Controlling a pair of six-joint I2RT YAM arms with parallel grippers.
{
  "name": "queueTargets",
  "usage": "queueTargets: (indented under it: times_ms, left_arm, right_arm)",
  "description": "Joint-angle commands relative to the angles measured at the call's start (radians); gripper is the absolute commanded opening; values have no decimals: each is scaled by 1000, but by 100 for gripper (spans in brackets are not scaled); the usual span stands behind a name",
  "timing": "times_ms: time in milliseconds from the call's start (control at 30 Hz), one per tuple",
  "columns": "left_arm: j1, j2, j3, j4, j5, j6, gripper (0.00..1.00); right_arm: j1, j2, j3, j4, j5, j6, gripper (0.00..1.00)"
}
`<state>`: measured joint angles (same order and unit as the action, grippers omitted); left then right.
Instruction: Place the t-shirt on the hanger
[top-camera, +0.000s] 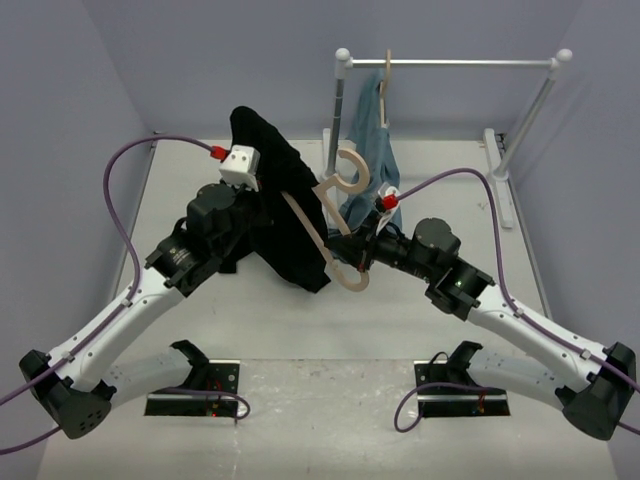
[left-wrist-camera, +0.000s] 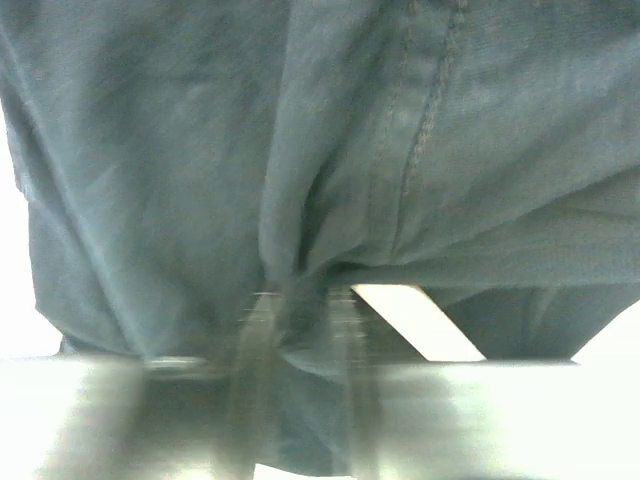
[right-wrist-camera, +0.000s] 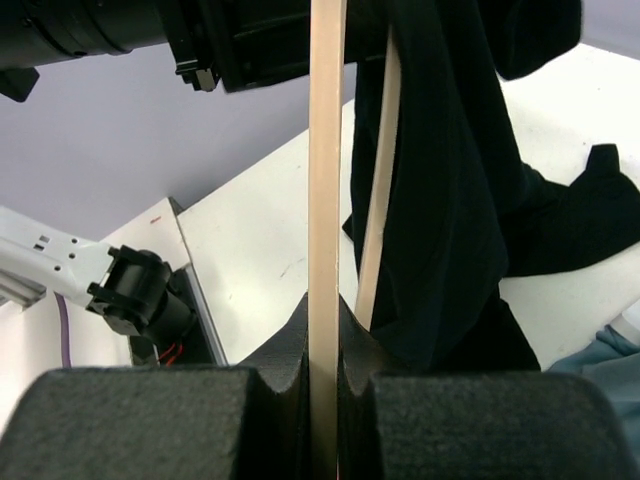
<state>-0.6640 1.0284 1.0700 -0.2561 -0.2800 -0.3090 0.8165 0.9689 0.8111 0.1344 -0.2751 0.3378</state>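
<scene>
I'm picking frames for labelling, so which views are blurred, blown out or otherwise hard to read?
Top external: sharp, evenly lit, t-shirt and hanger clear. Left wrist: t-shirt fills the frame, washed grey-green; the left gripper is smeared at the bottom, edges blown white. Right wrist: hanger bar crisp, right gripper pads dark, slightly soft.

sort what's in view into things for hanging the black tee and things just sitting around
For the job:
t-shirt
hanger
left hand, in the cloth
right hand, shut on the hanger

Just there:
blue-grey garment
second hanger, wearing that garment
white rail it hangs from
</scene>
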Motion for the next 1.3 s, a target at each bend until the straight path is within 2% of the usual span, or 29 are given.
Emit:
queueTargets:
  times_ms: [0,100,200,333,400,500,600,667,700,733,867,933,1033,1100,1167,1200,1267]
  left_arm:
    - [0,12,-10,79,23,-5,0]
    - [0,-11,-34,90,84,-39,0]
    - [-2,-35,-47,121,237,-107,0]
    - [-5,-54,-36,182,359,-165,0]
    - [-6,-57,-17,145,323,-153,0]
    - [-6,-49,2,71,182,-116,0]
    - [-6,-51,-9,73,192,-111,0]
    - [-7,-43,-23,126,352,-122,0]
    - [-10,-37,-28,158,369,-126,0]
    - [-23,-30,-34,201,477,-153,0]
    - [-98,-16,-10,310,568,-210,0]
    - [-175,-31,21,319,544,-213,0]
    - [-199,-77,65,290,451,-207,0]
    - [-198,-104,85,191,326,-196,0]
    - [-198,-120,109,52,85,-218,0]
    - [-197,-124,127,-48,-49,-244,5]
    - [-198,-122,156,-173,-181,-268,24]
  right_arm:
    - [1,-9,99,49,54,1,0]
    - [1,27,126,-1,163,-11,0]
    - [3,110,256,-169,265,-46,0]
    - [3,183,299,-202,266,-46,0]
    - [3,161,271,-151,208,-33,0]
    - [3,138,255,-147,190,-24,0]
    - [3,135,270,-179,181,-32,0]
    - [3,142,292,-197,197,-31,0]
    - [3,150,296,-210,202,-30,0]
    - [3,167,324,-243,239,-31,0]
    - [3,298,436,-364,342,-55,0]
    - [3,366,521,-447,349,-73,0]
    - [3,379,514,-416,267,-94,0]
    - [3,335,452,-351,206,-88,0]
    - [1,291,381,-302,174,-95,0]
    - [-1,263,361,-291,174,-101,0]
    - [-6,222,337,-285,165,-115,0]
